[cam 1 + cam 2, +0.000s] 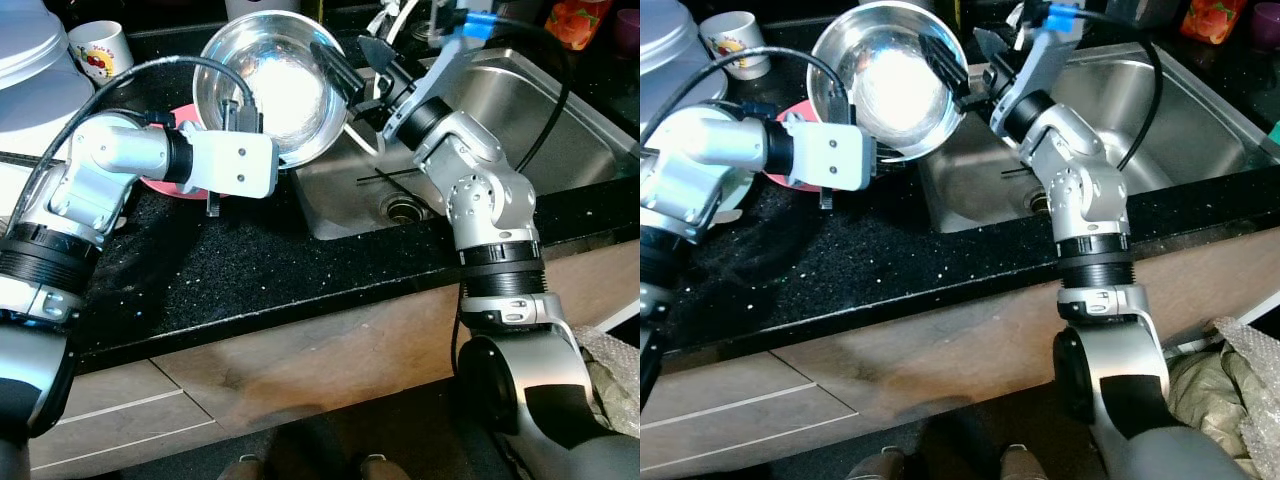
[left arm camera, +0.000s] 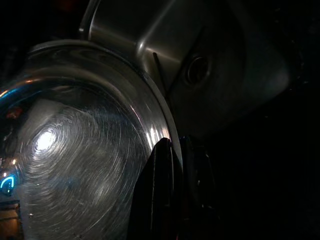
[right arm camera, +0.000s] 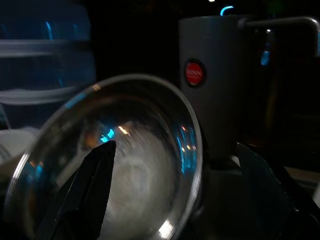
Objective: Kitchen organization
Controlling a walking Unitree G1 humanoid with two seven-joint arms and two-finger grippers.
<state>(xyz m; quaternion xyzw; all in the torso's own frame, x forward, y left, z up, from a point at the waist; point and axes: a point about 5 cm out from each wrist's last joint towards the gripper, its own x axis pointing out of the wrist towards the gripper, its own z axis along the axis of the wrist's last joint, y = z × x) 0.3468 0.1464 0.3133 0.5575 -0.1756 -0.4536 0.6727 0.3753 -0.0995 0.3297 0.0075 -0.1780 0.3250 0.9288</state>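
A shiny steel bowl hangs tilted above the counter, at the left edge of the sink. My left gripper is shut on the bowl's near rim. In the left wrist view the rim runs down between its two black fingers. My right gripper stands open astride the bowl's right rim. One of its fingers is inside the bowl and the other is outside, with a wide gap between them.
A pink plate lies on the black counter under my left forearm. A white mug and a white lidded container stand at the back left. A thin dark stick lies in the sink near the drain. A grey canister stands behind the bowl.
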